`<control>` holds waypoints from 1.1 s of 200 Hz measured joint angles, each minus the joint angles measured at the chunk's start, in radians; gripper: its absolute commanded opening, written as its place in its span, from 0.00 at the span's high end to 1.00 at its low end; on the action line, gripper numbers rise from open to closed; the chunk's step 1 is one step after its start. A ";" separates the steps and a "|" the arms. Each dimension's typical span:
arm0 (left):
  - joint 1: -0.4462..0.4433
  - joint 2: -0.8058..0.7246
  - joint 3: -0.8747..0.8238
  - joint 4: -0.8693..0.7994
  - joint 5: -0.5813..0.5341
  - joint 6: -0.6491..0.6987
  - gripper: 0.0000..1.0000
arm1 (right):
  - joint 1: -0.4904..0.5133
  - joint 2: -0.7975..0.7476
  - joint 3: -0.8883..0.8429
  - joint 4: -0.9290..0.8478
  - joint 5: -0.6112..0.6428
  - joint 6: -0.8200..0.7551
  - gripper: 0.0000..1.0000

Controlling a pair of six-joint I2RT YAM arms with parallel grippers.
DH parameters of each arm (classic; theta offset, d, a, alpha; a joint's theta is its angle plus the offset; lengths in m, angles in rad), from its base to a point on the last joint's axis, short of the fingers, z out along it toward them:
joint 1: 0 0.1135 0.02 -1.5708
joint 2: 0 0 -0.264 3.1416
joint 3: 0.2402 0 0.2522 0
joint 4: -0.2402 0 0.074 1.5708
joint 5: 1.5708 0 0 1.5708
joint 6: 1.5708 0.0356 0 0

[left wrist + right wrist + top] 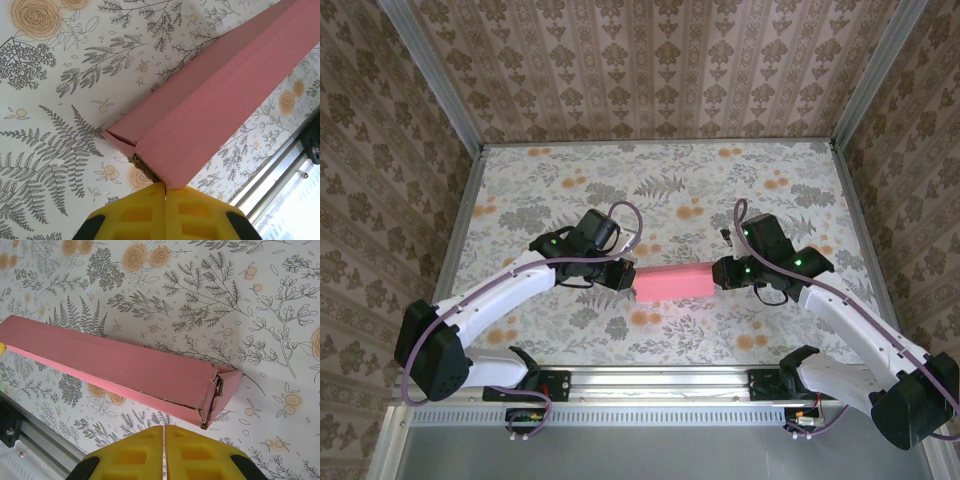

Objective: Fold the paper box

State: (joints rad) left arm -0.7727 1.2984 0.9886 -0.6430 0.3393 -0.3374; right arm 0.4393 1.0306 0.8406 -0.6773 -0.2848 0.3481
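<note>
At the left end of the paper box (671,283): left pincer (165,186) pressed together, tips touching that end
At its right end: right pincer (163,428) slightly open, just short
Done: pink tube formed, held above the table (720,170); right flaps tucked
Left, likely: closing the left end

Bright, even light from above, paper box (672,283) glowing a slightly washed-out pink in the top view, faint soft shadows under the arms on the desk (650,170), floral print crisp in the wrist views, left gripper (165,192) and right gripper (163,432) slightly soft near the lens, metal rail (272,182) glaring white.
</note>
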 measured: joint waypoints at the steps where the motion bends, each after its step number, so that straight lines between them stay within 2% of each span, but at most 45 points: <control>1: 0.000 0.000 0.000 0.000 0.000 0.000 0.96 | 0.000 0.000 0.000 0.000 0.000 0.000 0.89; 57: 0.000 0.000 0.000 0.000 0.000 0.000 0.96 | -0.005 0.000 0.066 0.003 -0.014 0.000 0.89; 137: 0.000 -0.005 0.000 -0.008 0.000 0.000 0.96 | -0.018 0.097 0.087 0.035 0.002 -0.012 0.89; 187: 0.000 -0.031 0.000 -0.016 0.008 -0.012 0.81 | -0.018 0.088 0.036 0.051 0.005 -0.012 0.89; 220: 0.002 -0.077 0.021 -0.025 0.035 -0.015 0.81 | -0.018 0.069 0.008 0.063 0.005 -0.011 0.89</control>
State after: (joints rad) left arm -0.7704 1.2209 1.0092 -0.6678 0.3744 -0.3523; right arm 0.4213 1.0992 0.8490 -0.6144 -0.2802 0.3367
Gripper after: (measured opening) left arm 0.197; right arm 0.106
